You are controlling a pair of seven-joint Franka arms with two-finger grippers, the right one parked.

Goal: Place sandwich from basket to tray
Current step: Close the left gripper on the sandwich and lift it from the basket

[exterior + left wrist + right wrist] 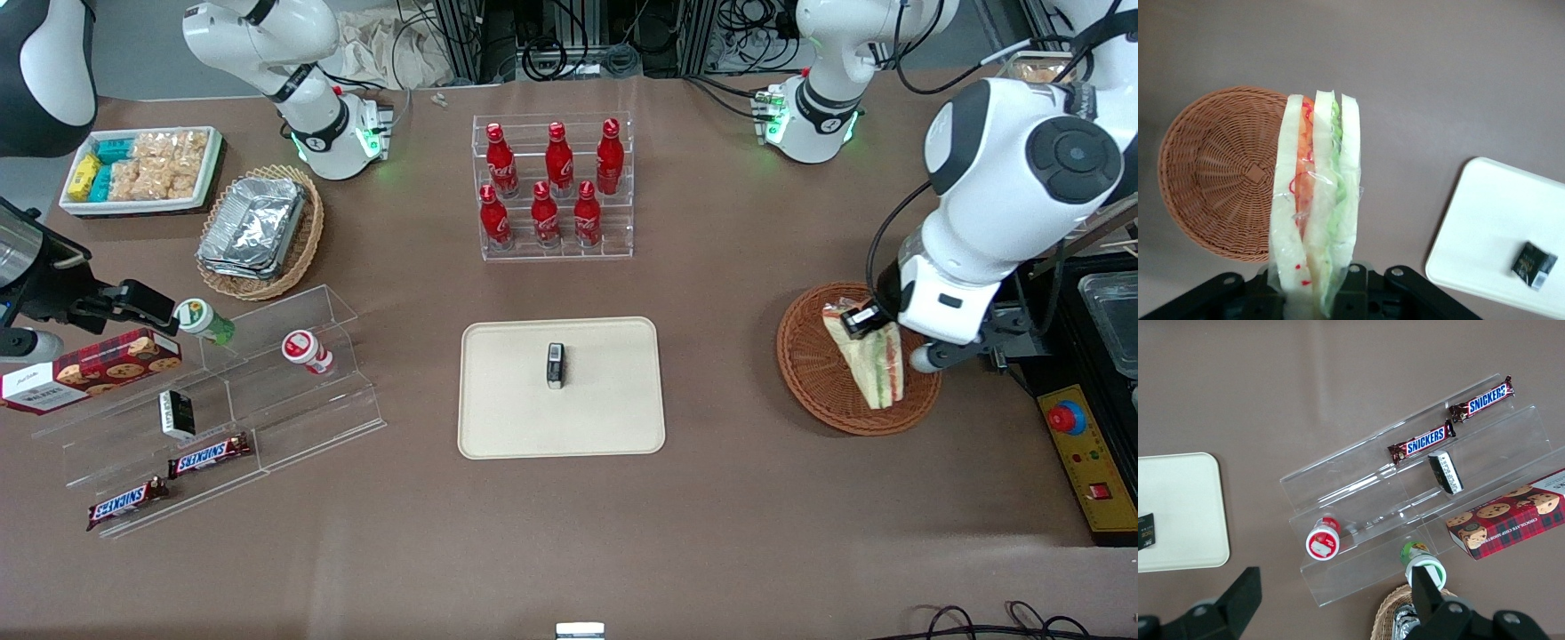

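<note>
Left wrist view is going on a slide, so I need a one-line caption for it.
Gripper holds the clear-wrapped triangular sandwich lifted above the round reddish-brown wicker basket, cream rectangular tray nearby.

A clear tiered rack [553,188] stands on the brown counter [729,498] with six red bottles [542,213] upright in two rows of three. Toward the parked arm's end, a white tray of snack packets [142,169] sits beside a tan wicker basket [302,240] stacked with foil containers [253,224]. Nearer the front camera, a clear stepped stand [267,400] carries two Snickers bars [209,455], a small dark box [176,413], a red-capped bottle [307,349] and a green-capped bottle [204,320], both standing upright. A tartan cookie box [89,369] rests at the stand's edge. A yellow control box [1089,462] with a red button [1065,416] lies toward the working arm's end.
</note>
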